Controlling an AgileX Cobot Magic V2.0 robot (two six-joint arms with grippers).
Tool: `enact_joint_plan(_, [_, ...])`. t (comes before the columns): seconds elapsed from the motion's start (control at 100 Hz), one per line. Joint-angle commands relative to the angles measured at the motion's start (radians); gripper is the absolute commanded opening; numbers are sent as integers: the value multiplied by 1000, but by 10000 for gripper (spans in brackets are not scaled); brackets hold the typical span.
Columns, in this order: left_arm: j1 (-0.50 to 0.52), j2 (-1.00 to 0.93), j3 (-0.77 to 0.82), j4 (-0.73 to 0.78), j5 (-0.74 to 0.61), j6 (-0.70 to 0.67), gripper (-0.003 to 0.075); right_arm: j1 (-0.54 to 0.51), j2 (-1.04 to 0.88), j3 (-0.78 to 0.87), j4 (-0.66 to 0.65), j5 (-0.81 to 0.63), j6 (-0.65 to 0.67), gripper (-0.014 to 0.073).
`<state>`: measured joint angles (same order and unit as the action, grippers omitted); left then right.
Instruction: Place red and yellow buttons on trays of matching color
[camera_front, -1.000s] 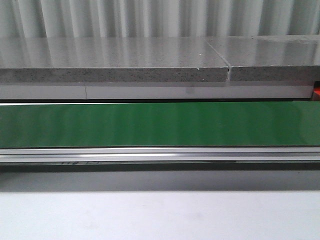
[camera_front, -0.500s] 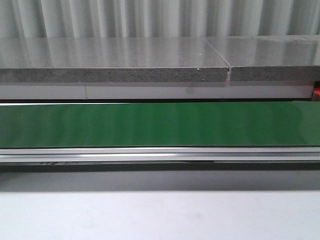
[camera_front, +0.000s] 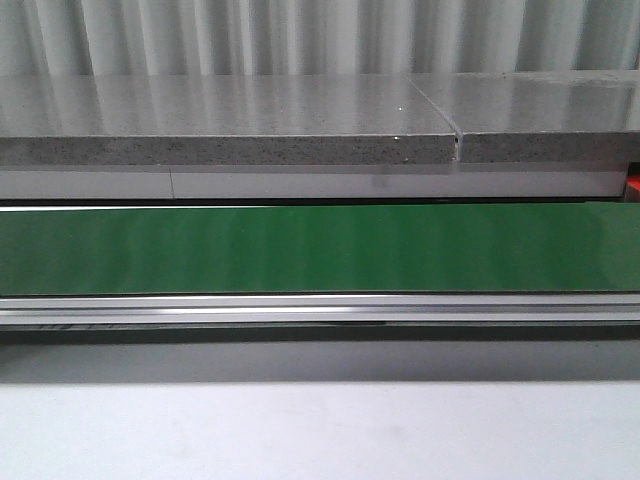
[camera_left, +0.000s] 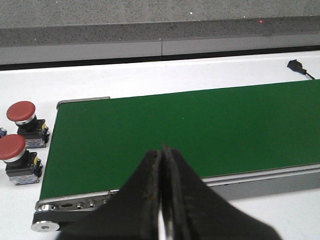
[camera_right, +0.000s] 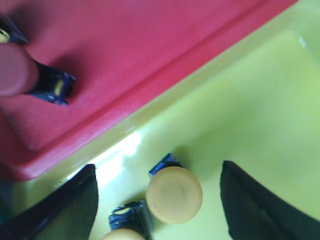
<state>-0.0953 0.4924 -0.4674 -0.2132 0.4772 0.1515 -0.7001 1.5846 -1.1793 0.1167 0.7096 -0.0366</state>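
In yellow tray (camera_right: 260, 100), yellow-capped button (camera_right: 174, 194) sat between wide-apart jaws of right gripper (camera_right: 157, 200); red button (camera_right: 20, 70) in red tray (camera_right: 125, 45). Two more red-capped buttons (camera_left: 22, 122) waited on white tabletop (camera_left: 200, 70) beside green belt (camera_left: 190, 135). Left gripper (camera_left: 162, 200) jaws together, empty. Buttons likely rigid, light, caps slick; grip collar or block base.

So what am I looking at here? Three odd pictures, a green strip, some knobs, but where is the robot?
The robot has two arms, each with a camera at its wrist. The front view looks ahead over the green conveyor belt, bare here; neither arm shows. The left wrist view shows the left tool shut and holding nothing, above the belt, with two red buttons on the white table beside the belt's end. The right wrist view shows the right tool open over a yellow tray with a yellow button between its fingers, untouched. A red tray adjoins.
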Motion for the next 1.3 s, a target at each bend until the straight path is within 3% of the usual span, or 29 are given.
enact_joint_plan(0.0, [-9, 1, -27, -18, -80, -1, -20, 22, -105, -26, 14, -37, -2, 519])
enact_joint_plan(0.33, [-9, 1, -27, -18, -80, -1, -20, 315, -348, -9, 13, -52, -87, 519])
enact_joint_plan(0.54, [-9, 1, -27, -20, -80, -1, -20, 486, -534, 139, 12, -107, -113, 519])
enact_joint_plan(0.98, [-9, 1, -27, -22, -77, -1, -20, 510, -1020, 498, 3, -23, -116, 512])
enact_joint_plan(1.12, [-9, 1, -27, -22, -77, -1, -20, 510, -1133, 550, 3, 12, -116, 384])
enact_joint_plan(1.29, [-9, 1, -27, -22, -77, -1, -20, 510, -1190, 566, 3, 15, -116, 86])
